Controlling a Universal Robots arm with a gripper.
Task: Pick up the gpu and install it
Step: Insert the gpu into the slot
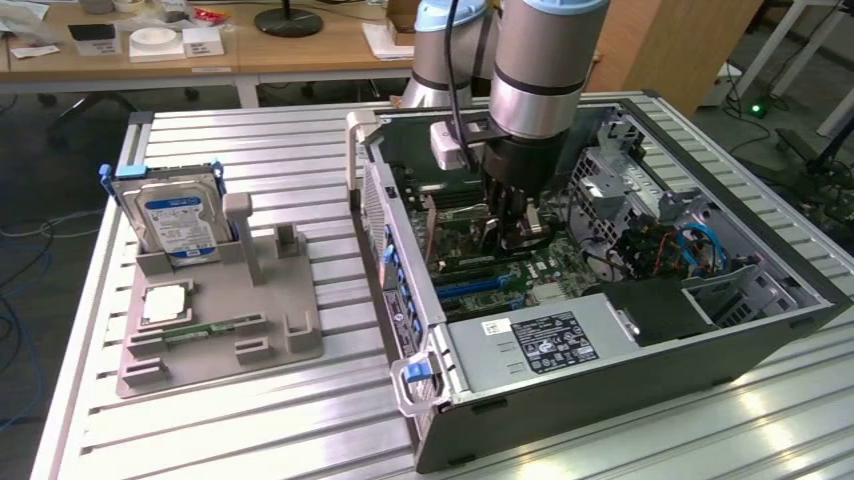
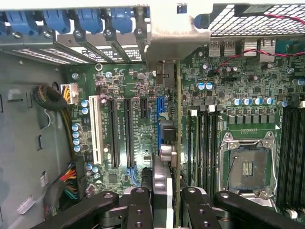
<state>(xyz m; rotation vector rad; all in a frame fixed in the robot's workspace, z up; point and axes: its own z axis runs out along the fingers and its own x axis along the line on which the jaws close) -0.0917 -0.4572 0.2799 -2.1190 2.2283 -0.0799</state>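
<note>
The gpu [image 2: 177, 119] stands on edge inside the open computer case [image 1: 747, 330]. In the wrist view I see it as a thin line running from the rear bracket down to my fingers. It sits just beside the blue expansion slot [image 2: 159, 107]; whether it is seated I cannot tell. My gripper [image 2: 167, 195] is shut on the card's near end, one black finger [image 2: 138, 207] on each side. From the exterior view, the gripper [image 1: 514, 235] reaches down into the case over the motherboard, and the card's brownish face [image 1: 430, 235] shows upright near the case's rear wall.
A grey fixture [image 1: 267, 330] on the slatted table holds a blue-labelled hard drive [image 1: 180, 220] and a green memory stick [image 1: 207, 328]. In the case are the power supply [image 1: 561, 340], the CPU socket [image 2: 248, 167], memory slots [image 2: 202, 143] and a cable bundle [image 2: 71, 183].
</note>
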